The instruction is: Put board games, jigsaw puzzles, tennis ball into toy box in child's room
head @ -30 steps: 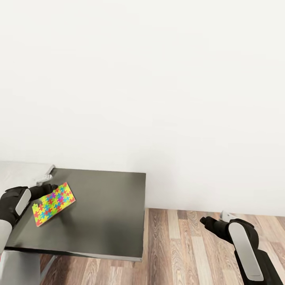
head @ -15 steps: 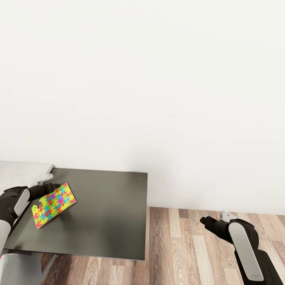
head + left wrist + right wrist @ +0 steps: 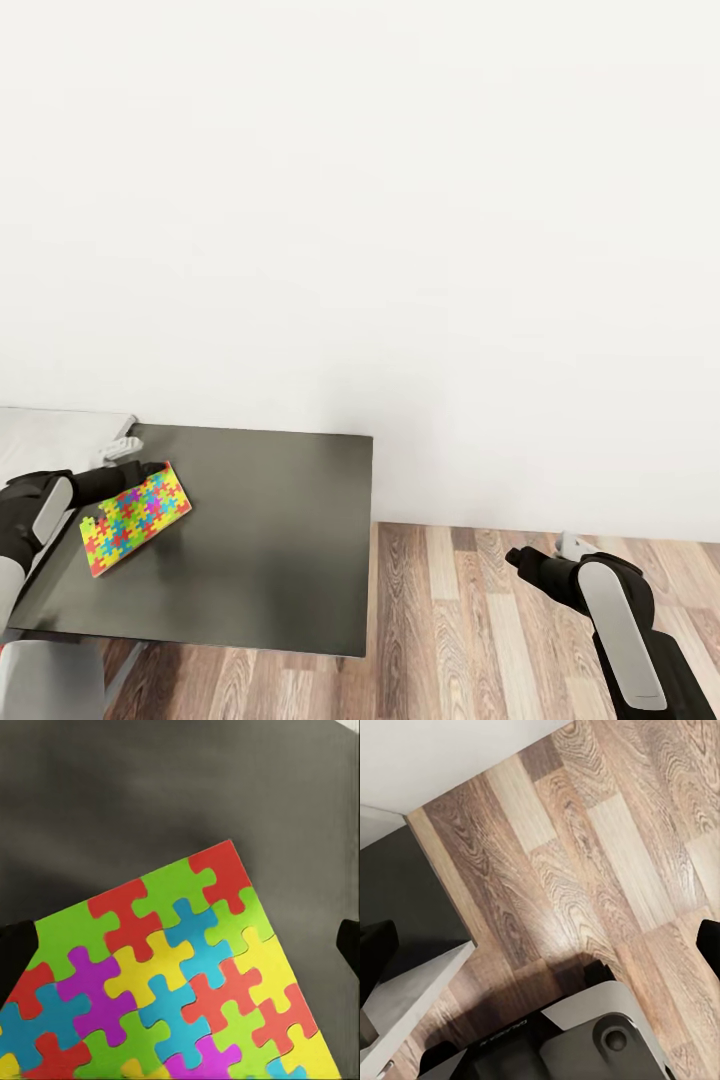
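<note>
Plain white wall, plank floor [image 3: 480, 620], dark low surface [image 3: 260, 540]. Left hand [image 3: 120, 478] open over jigsaw puzzle [image 3: 135, 516] lying on dark surface, long axis running away from hand. Right hand [image 3: 540, 562] empty, fingers apart, over floor, well apart from puzzle.

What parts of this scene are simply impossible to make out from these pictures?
- Jigsaw puzzle, left wrist view: cut off by the picture's edge.
- Light-grey table, head view: mostly beyond the picture's edge.
- Right hand, head view: the fingers point away, so their spread is unreadable.
</note>
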Tool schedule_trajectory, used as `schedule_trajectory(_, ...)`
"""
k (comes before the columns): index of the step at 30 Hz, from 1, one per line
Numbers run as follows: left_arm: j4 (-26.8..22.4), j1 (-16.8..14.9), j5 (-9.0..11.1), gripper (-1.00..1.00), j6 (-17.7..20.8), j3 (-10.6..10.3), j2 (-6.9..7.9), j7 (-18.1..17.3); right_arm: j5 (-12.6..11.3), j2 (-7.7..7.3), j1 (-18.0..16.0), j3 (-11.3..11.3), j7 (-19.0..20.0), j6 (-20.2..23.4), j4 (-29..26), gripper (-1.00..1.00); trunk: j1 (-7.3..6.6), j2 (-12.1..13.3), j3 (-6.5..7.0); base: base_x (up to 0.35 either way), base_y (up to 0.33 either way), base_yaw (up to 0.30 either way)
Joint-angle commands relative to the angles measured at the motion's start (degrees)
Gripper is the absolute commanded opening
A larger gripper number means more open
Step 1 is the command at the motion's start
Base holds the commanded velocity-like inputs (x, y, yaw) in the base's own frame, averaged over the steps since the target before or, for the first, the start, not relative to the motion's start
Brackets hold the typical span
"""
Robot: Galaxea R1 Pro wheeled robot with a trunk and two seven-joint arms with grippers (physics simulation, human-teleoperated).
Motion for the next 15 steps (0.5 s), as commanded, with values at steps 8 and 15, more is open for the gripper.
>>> schedule_trajectory(8,0.0,0.0,1.7,1.00,3.4,3.1,0.57,-6.2,-0.6,-0.01,-0.1,0.0,0.6,0.1,-0.1,1.00,0.02,-0.1,-0.07,0.000,0.000,0.000)
schedule_trajectory(15,0.0,0.0,1.9,1.00,4.5,4.8,0.71,-7.9,-0.5,-0.10,0.0,0.0,2.6,0.1,-0.1,1.00,0.02,-0.1,-0.07,0.000,0.000,0.000)
